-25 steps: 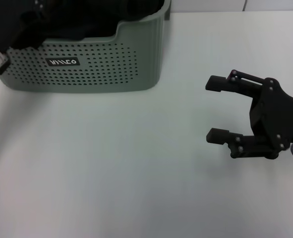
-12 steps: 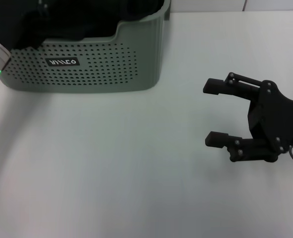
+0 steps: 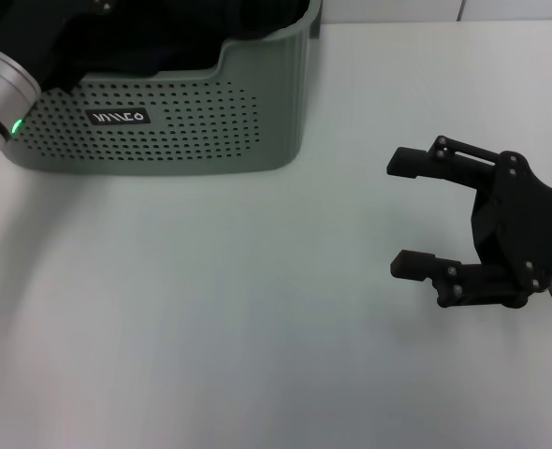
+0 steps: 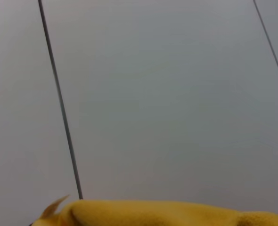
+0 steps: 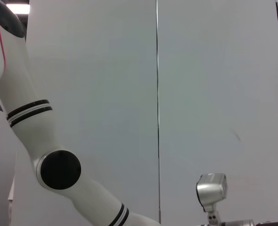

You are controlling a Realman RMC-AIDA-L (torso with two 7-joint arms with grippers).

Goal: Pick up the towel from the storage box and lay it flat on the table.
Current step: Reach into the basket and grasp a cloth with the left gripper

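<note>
The storage box [image 3: 164, 131], a pale grey-green holed basket with a small black label, stands at the back left of the white table [image 3: 210, 309]. Dark cloth [image 3: 182, 33] fills it; in the head view I cannot tell whether that is the towel. My left arm [image 3: 0, 94] reaches over the box's left end, and its gripper is lost against the dark contents. In the left wrist view a yellow fold of the towel [image 4: 167, 214] lies close under the camera. My right gripper [image 3: 405, 212] is open and empty, high over the table at the right.
The box's right front corner [image 3: 299, 140] is about a hand's width from the right gripper's fingertips. The right wrist view shows only a grey panelled wall [image 5: 200, 94] and the robot's white left arm [image 5: 59, 169].
The left arm's silver wrist has come further into view, moving right and towards the box. The right gripper has barely shifted and stays open.
</note>
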